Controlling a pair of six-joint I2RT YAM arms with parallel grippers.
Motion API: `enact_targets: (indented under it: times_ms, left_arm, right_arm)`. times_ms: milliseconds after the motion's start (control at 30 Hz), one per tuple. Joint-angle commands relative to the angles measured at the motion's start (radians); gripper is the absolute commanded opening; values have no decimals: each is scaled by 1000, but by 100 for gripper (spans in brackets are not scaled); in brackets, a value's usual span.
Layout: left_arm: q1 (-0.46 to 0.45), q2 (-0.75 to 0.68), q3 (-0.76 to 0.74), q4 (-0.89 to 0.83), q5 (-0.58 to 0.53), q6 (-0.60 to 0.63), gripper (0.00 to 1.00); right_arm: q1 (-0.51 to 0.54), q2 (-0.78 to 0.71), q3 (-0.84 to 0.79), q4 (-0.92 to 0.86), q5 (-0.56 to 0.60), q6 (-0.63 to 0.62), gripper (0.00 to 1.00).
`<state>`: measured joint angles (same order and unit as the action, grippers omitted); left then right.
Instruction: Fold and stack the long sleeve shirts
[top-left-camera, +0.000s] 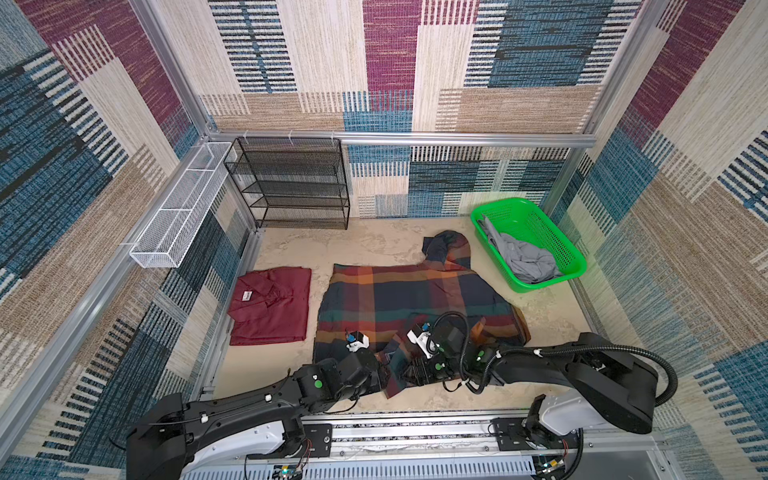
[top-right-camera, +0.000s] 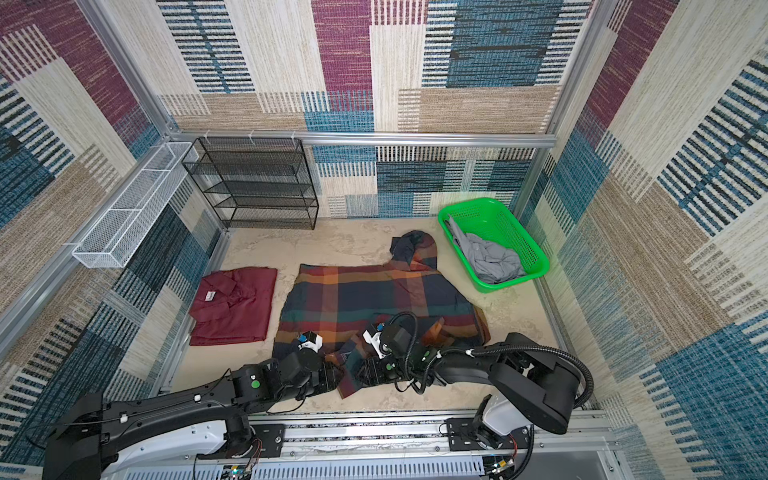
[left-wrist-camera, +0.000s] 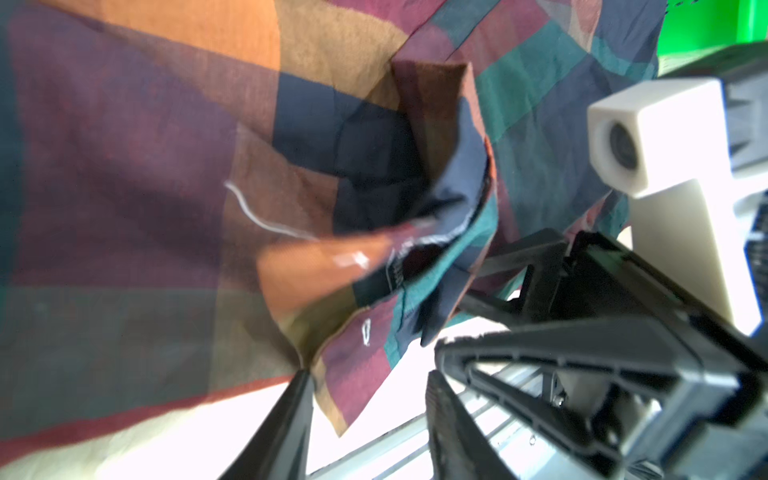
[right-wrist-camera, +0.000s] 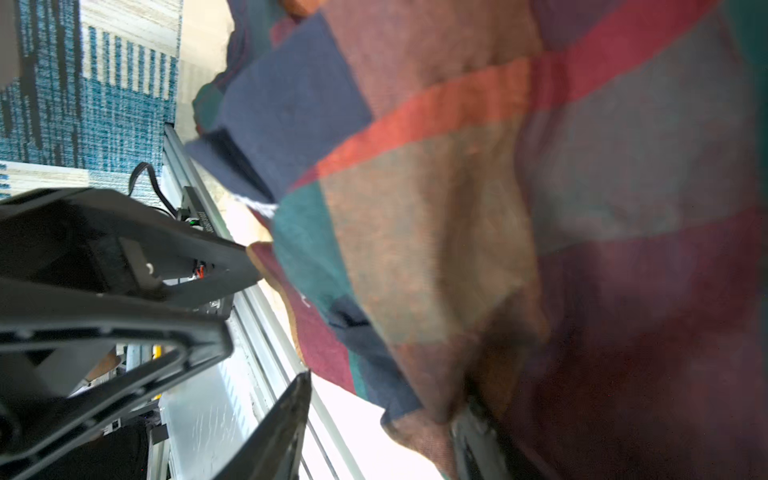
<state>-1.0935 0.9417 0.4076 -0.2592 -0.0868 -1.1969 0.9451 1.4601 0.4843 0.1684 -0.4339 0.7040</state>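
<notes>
In both top views the fingertips of both arms are on either side of a raised flap of the plaid shirt. The rest of the shirt spreads beyond the jaws over the sandy tabletop, enclosed by patterned walls.

Left wrist: the left gripper stands parted, with a blurred hem corner hanging unpinched between its fingers.

Right wrist: the right gripper is parted too, one finger half hidden under plaid.
</notes>
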Motion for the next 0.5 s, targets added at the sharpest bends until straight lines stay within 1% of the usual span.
enact_targets:
  times_ms: [0, 33, 67, 167, 267, 333, 467]
  left_arm:
    - [0, -28, -10, -106, 13, 24, 54]
    - [0, -37, -13, -127, 15, 13, 57]
    - [0, -39, -13, -144, 20, -3, 65]
    - [-13, -7, -10, -163, 33, -67, 69]
    - [-39, 69, -1, -119, 44, -105, 69]
    - [-59, 115, 20, -98, 26, -115, 70]
    - [-71, 162, 21, 15, 20, -123, 69]
  right_arm:
    - [3, 6, -1, 27, 23, 18, 53]
    - [1, 9, 1, 22, 23, 18, 53]
    - [1, 11, 2, 23, 24, 22, 52]
    - [1, 15, 5, 30, 19, 33, 51]
    - [1, 30, 12, 49, -6, 46, 50]
    - [2, 39, 15, 62, -18, 53, 49]
    - [2, 49, 16, 84, -42, 67, 48]
